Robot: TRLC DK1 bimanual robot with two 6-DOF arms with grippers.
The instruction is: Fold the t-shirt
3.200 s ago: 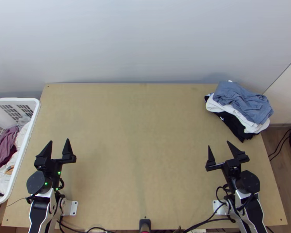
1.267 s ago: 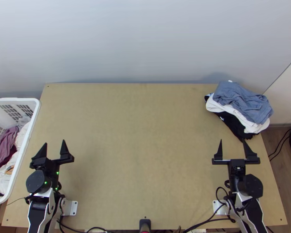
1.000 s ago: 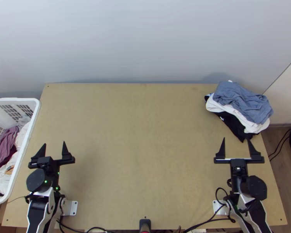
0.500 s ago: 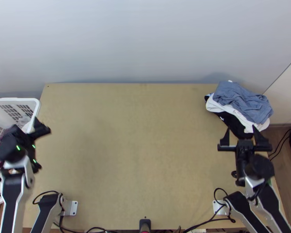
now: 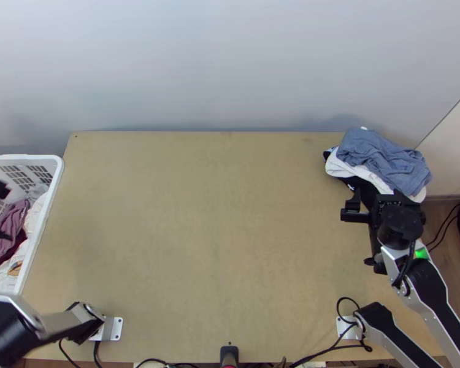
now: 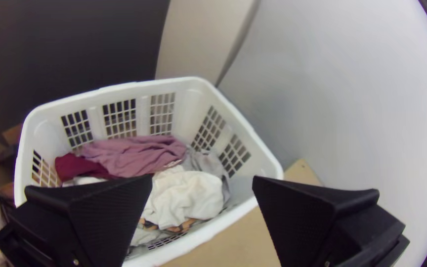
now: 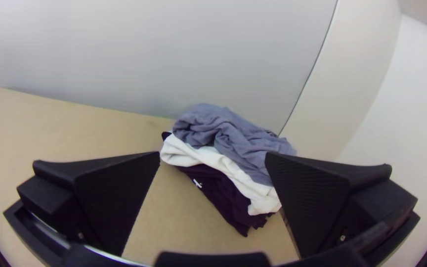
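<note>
So, taking the middle of the table (image 5: 211, 245) as our clock face, we had the laundry basket (image 5: 42, 228) at nine o'clock, with our left gripper (image 6: 202, 176) above it. Its jaws were spread wide and had hold of nothing. Inside we could see a mauve cloth (image 6: 139, 153), a dark red cloth (image 6: 77, 167) and a crumpled white cloth (image 6: 186, 195). Pretty sure our t-shirt was somewhere in that lot, but honestly we couldn't tell which piece it was.

Our right gripper (image 7: 213, 153) was between two and three o'clock, on the near side of the pile (image 7: 238, 143) at two o'clock. It was wide open as well, nothing in it.

As we read it, the job was picking out a shirt, with all the folding ahead of us. Our advice to ourselves: go for one raised ridge, say on the mauve cloth, come in steeply so both fingers cleared the basket rim, and close on a single garment. Pinching too deep could've dragged up the dark red cloth or the white one too. Then we'd want to lift high and slow, check for hangers-on, and lay it out mid-table.
</note>
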